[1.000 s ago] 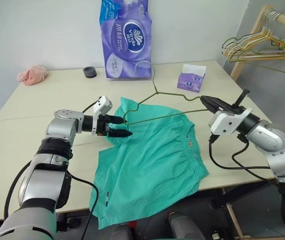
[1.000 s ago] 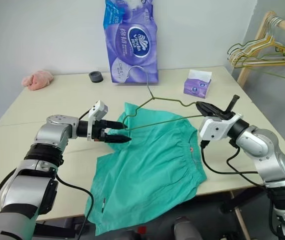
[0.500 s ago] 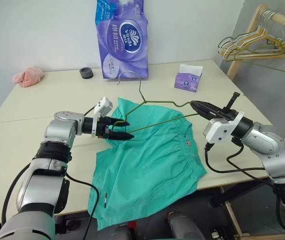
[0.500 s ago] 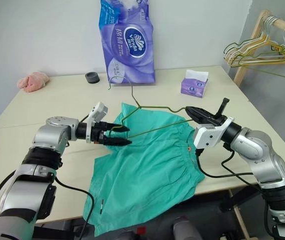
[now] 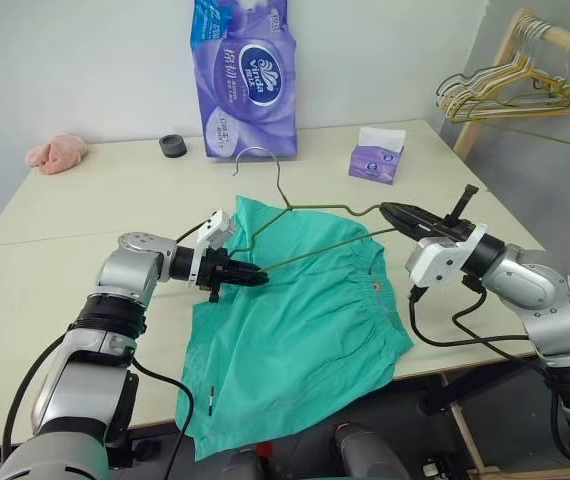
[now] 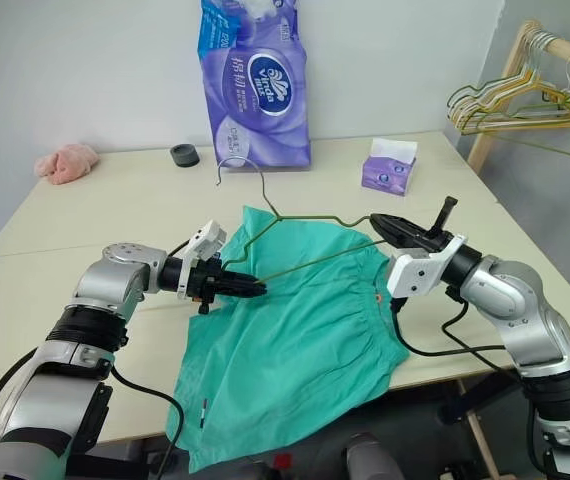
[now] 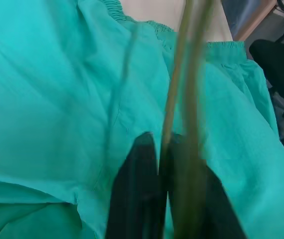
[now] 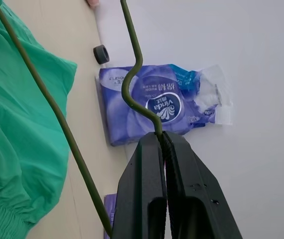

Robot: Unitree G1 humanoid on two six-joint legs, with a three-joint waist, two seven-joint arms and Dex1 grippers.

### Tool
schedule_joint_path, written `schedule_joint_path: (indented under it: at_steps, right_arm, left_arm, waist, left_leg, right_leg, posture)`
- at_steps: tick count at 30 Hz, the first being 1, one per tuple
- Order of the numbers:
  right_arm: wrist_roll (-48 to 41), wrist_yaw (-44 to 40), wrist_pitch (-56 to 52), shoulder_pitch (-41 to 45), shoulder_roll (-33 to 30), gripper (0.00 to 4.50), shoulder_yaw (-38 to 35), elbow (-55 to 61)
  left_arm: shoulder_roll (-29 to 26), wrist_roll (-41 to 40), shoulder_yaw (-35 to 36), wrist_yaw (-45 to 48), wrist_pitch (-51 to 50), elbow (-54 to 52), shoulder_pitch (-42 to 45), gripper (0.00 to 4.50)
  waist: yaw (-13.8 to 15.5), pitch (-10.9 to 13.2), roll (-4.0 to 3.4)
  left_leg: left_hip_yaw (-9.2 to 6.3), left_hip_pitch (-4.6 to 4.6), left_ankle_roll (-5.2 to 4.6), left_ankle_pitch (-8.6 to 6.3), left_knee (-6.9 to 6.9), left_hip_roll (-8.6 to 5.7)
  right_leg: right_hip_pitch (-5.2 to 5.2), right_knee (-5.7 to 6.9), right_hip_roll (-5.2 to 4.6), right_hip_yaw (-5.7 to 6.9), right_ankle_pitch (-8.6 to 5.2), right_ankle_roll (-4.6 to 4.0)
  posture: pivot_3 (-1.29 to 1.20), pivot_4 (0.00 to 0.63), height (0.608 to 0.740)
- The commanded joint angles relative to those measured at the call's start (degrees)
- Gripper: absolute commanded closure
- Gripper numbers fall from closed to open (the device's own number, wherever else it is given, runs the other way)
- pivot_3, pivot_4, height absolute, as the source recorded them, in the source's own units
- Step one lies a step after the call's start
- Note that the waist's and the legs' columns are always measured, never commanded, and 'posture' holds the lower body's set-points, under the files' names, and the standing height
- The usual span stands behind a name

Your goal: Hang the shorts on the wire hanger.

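Note:
The teal-green shorts (image 5: 305, 320) lie spread on the table, one leg hanging over the front edge. Just above them the wire hanger (image 8: 138, 50) is held nearly flat, its hook toward the purple pack. My left gripper (image 5: 258, 276) is shut on the hanger's left corner, right over the shorts; in the left wrist view the wire runs in between its closed fingers (image 7: 137, 189). My right gripper (image 5: 385, 209) is shut on the hanger's right corner, above the waistband's far end. Whether cloth is pinched along with the wire I cannot tell.
A tall purple tissue pack (image 5: 240, 85) stands at the back of the table (image 5: 115, 200). Near it are a black ring (image 5: 173, 145), a small purple tissue box (image 5: 377, 160) and a pink cloth lump (image 5: 55, 152). A wooden rack with several hangers (image 5: 505, 85) stands at the right.
My left gripper's fingers have closed on the hanger's left corner; they stood open around it before. The right gripper keeps its hold.

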State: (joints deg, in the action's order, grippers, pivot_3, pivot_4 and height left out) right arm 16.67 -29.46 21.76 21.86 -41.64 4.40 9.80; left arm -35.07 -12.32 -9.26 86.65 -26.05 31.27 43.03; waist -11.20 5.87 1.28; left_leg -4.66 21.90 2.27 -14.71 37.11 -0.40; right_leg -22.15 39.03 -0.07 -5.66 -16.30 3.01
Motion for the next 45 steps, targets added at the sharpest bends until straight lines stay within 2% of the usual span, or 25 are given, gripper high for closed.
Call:
schedule_joint_path:
  at_steps: [1,6,7,8,14,18,21,26,29,33,39,45]
  right_arm:
    - [-1.82,-0.27,1.89,0.35,0.3,4.5,-0.72,2.81]
    - [-2.28,-1.19,2.37,-0.48,0.14,4.5,-0.81,3.42]
    - [-2.57,-1.44,2.08,-0.56,0.18,3.99,-0.88,3.42]
    - [-2.81,-1.67,1.81,-0.67,0.19,3.79,-0.97,3.48]
    - [-7.63,-5.9,-0.28,-2.76,-1.66,1.79,-2.14,5.22]
    - [-14.82,-11.15,-10.29,-5.57,-4.16,0.54,-4.49,8.58]
    - [-22.33,-14.89,-26.15,-6.13,-6.47,0.54,-7.31,12.1]
    - [-33.51,-22.0,-44.02,-3.79,-10.38,0.54,-7.35,17.27]
    - [-36.77,-26.52,-50.04,-2.68,-13.11,0.54,-4.86,19.09]
    - [-38.92,-28.57,-59.83,1.69,-13.65,0.54,1.41,19.82]
    - [-39.05,-29.98,-66.99,6.59,-12.81,0.54,7.57,19.16]
    - [-34.15,-30.98,-67.23,10.35,-12.34,0.54,14.81,16.19]
  left_arm:
    - [-0.06,-0.77,0.58,-0.86,-1.26,-1.78,-0.02,4.47]
    - [0.02,-1.35,0.84,-1.21,-2.65,-3.83,-1.08,4.47]
    - [0.01,-1.38,0.89,-1.31,-2.85,-4.13,-1.26,4.5]
    - [-0.03,-1.44,0.92,-1.42,-3.07,-4.47,-1.49,4.5]
    - [-0.21,-1.02,1.0,-3.82,-3.18,-5.38,-2.27,4.5]
    - [-1.6,1.47,-0.28,-4.41,1.65,-4.64,-2.49,4.5]
    - [-4.18,4.39,-2.57,-1.83,7.97,-4.29,-2.25,4.5]
    - [-6.89,8.13,-6.58,2.93,17.64,-5.04,-2.13,4.5]
    - [-6.27,8.73,-7.3,3.5,19.86,-5.14,-1.39,4.5]
    - [-5.15,9.33,-8.13,3.47,21.63,-7.12,-0.94,4.5]
    - [-4.77,9.08,-8.05,3.07,21.5,-8.87,-1.11,4.5]
    - [-4.73,9.41,-7.86,1.84,21.27,-9.99,-1.11,4.5]
  waist:
    - [-0.02,0.0,0.0]
    - [-0.03,0.0,0.0]
    - [-0.02,0.0,0.0]
    - [-0.04,0.0,0.0]
    - [0.02,-0.01,0.0]
    - [0.09,-0.01,0.0]
    - [0.08,-0.01,0.0]
    - [0.03,-0.02,-0.04]
    - [0.02,-0.03,-0.04]
    - [-0.06,-0.03,-0.04]
    - [-0.07,-0.03,-0.04]
    - [-0.09,-0.03,-0.05]
  left_leg:
    - [0.01,-0.01,0.0,0.0,0.0,0.0]
    - [0.0,-0.02,0.0,0.0,-0.01,0.0]
    - [0.0,-0.02,0.0,0.0,-0.01,0.0]
    - [-0.01,-0.02,0.0,0.0,0.0,0.01]
    - [-0.03,-0.02,0.0,0.0,0.02,0.02]
    - [-0.05,-0.02,0.0,0.0,0.04,0.02]
    - [-0.07,-0.03,0.0,0.0,0.05,0.04]
    - [-0.08,-0.05,-0.01,0.0,0.01,0.06]
    - [-0.05,-0.03,-0.01,0.0,0.03,0.08]
    - [-0.03,-0.01,-0.01,-0.01,0.04,0.08]
    - [-0.04,0.02,-0.01,-0.01,0.04,0.12]
    - [-0.06,0.02,-0.01,-0.01,0.04,0.14]
  right_leg:
    - [0.01,0.0,-0.01,0.0,0.0,0.0]
    - [0.01,0.0,0.0,0.0,0.0,0.0]
    - [0.01,0.01,0.0,0.0,0.0,0.0]
    - [0.01,0.01,0.0,0.0,0.0,0.0]
    - [0.04,0.01,-0.02,0.01,0.0,0.0]
    - [0.07,0.01,-0.05,0.04,0.0,0.0]
    - [0.07,0.01,-0.06,0.03,0.0,0.0]
    - [0.07,0.0,-0.06,0.04,0.0,0.0]
    - [0.07,-0.02,-0.07,0.06,-0.01,0.0]
    - [0.07,-0.03,-0.08,0.06,-0.01,0.02]
    - [0.01,-0.03,-0.1,0.05,-0.01,0.02]
    - [0.0,-0.02,-0.12,0.07,-0.01,0.02]
  posture:
    - [-0.19,0.071,0.74]
    - [-0.18,0.071,0.74]
    - [-0.18,0.071,0.74]
    - [-0.18,0.07,0.74]
    - [-0.18,0.066,0.74]
    - [-0.18,0.066,0.74]
    - [-0.19,0.067,0.74]
    - [-0.2,0.061,0.74]
    - [-0.2,0.059,0.74]
    - [-0.2,0.055,0.74]
    - [-0.2,0.051,0.74]
    - [-0.19,0.05,0.74]
